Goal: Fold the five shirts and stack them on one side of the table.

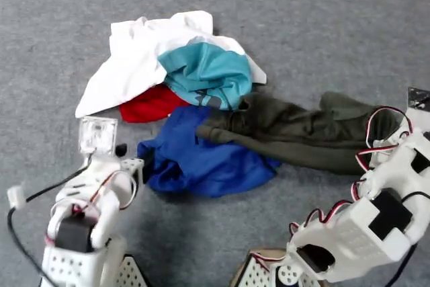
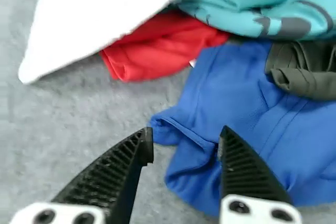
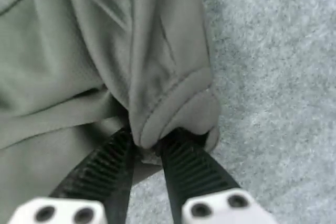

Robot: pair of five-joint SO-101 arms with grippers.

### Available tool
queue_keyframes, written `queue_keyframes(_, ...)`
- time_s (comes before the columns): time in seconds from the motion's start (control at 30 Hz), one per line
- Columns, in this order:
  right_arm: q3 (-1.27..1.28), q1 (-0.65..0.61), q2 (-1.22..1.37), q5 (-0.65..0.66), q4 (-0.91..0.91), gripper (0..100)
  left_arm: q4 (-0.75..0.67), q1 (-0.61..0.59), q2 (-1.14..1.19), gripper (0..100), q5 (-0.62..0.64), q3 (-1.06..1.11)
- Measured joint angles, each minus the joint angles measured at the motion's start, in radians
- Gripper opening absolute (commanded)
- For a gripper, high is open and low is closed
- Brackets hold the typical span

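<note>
Clamped hard with the right end effector point(image 3: 149, 141) on a rolled cuff or hem of the olive shirt point(image 3: 121, 51); gripping right at the edge, probably to drag the garment out of the tangle and lay it flat; bare grey desk point(image 3: 273, 77) beside that pinch, so room to pull into; stretched long across the desk from there, far end lying over the blue shirt point(image 1: 201, 159), liable to tow that one along if tugged.

Over to the left end effector point(image 2: 186, 139); held wide apart, gripping nothing; poised low at the near corner of the blue shirt, one fingertip over a folded flap of cloth, the other over open desk; looks lined up to nip that flap, the handiest loose edge on this side, or perhaps to pin blue down against any pull on the olive; hard to call.

Further out, into the heap; spotting the red shirt point(image 2: 157, 45) wedged under the white shirt point(image 2: 105, 9) and touching blue's upper edge; then the teal shirt point(image 2: 262, 3) crumpled on top of white, lower edge meeting olive; all overlapped mid-desk, not yet sorted.

Judging by this: nothing folded, no stack on either side; seems to be at the separating step, first garment only; worth minding those overlaps so as not to haul the whole pile along.
</note>
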Motion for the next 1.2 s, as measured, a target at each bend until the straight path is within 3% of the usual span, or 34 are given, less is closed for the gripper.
queue_keyframes(0.3,0.002,-0.002,0.000,0.000,0.000,0.2,-0.124,0.192,0.618,24,0.118,-0.293)
queue_keyframes(0.5,0.002,-0.002,0.000,0.000,0.000,0.2,-0.331,0.265,1.096,24,0.176,-0.384)
queue_keyframes(0.63,0.002,-0.002,0.000,0.000,0.000,0.2,-0.382,0.269,1.338,14,0.187,-0.463)
queue_keyframes(0.73,0.002,-0.002,0.000,0.000,-0.003,0.2,-0.385,0.275,1.404,2,0.189,-0.529)
queue_keyframes(0.93,0.002,-0.002,0.000,0.000,-0.003,0.2,-0.377,0.276,1.424,2,0.189,-0.575)
queue_keyframes(1.2,0.002,-0.002,0.000,0.000,-0.003,0.2,-0.051,0.152,1.200,2,0.186,-0.796)
